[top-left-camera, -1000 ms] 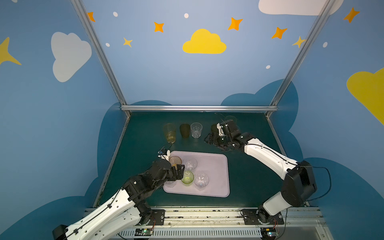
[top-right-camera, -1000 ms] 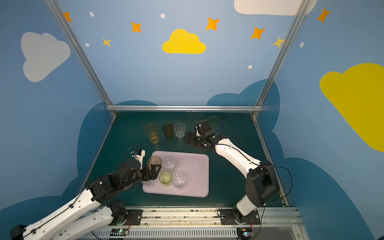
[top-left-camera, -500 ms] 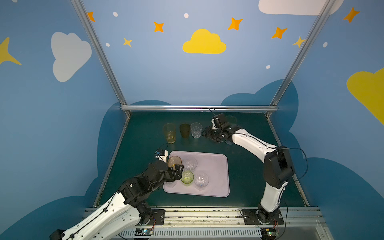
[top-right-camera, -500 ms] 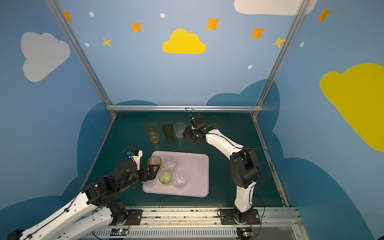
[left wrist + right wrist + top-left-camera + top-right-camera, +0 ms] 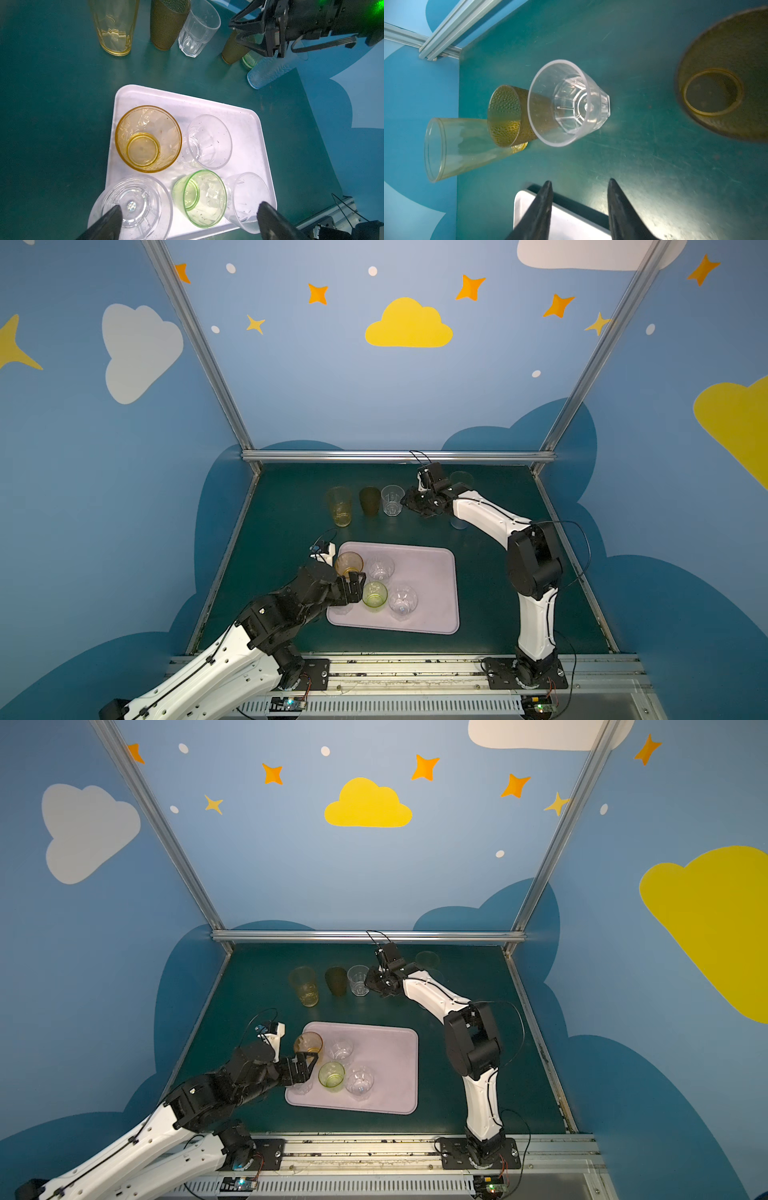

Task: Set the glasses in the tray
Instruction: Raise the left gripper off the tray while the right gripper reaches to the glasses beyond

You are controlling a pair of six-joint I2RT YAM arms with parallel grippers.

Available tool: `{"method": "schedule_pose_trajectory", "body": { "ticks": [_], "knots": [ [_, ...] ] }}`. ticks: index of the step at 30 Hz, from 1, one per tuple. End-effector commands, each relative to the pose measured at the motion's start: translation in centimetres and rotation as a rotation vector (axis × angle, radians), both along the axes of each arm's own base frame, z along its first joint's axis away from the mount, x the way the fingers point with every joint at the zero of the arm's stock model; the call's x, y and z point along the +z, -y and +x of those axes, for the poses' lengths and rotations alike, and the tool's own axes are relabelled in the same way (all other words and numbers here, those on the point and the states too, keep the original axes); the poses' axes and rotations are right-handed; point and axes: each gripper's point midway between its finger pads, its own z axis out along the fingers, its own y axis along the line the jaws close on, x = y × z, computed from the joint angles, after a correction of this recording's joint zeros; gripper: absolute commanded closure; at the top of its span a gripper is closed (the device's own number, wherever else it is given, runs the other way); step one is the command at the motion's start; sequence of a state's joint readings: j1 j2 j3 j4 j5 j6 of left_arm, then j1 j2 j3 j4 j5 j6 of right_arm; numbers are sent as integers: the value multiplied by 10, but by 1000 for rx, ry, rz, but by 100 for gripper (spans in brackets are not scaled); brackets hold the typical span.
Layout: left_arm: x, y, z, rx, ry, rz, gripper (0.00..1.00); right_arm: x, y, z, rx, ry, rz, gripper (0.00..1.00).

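Note:
The pale tray [image 5: 432, 585] [image 5: 245, 128] holds several glasses: an orange one [image 5: 349, 563], a green one [image 5: 375, 594] and clear ones [image 5: 380, 568] [image 5: 402, 599]. Wide open, my left gripper [image 5: 355, 585] [image 5: 190, 205] hovers over the tray's near left corner, above another clear glass [image 5: 131, 205]. At the back stand a yellow glass [image 5: 340, 506], a brown one [image 5: 369, 500] and a clear one [image 5: 392, 500]. My right gripper [image 5: 405, 504] [image 5: 580, 181] is just right of that clear glass [image 5: 569, 106], its jaws apart and empty. A second brown glass [image 5: 720, 83] stands close beside it.
A blue glass [image 5: 459, 522] and a tall green one [image 5: 461, 479] stand behind the right forearm. The metal frame rail [image 5: 395, 456] bounds the back of the green tabletop, and the arm bases sit along the front rail.
The right gripper has swung left to the clear glass at the back, and its jaws have narrowed. The left arm has hardly moved.

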State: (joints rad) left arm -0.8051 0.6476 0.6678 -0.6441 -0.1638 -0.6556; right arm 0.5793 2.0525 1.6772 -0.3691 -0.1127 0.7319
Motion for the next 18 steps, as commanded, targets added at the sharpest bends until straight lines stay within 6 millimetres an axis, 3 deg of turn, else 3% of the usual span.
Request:
{"method": "schedule_pose_trajectory", "body": {
  "ticks": [1,4,18],
  "knots": [
    [3,-5,0,12,0,15,0,2,-3,13,-4,25,6,59],
    [3,-6,1,14,2,29,0,-1,-6,17,-1,23,-3,66],
    [3,-6,2,11,-6,52,0,-15,-3,35,-38,31,-40,69]
  ]
}}
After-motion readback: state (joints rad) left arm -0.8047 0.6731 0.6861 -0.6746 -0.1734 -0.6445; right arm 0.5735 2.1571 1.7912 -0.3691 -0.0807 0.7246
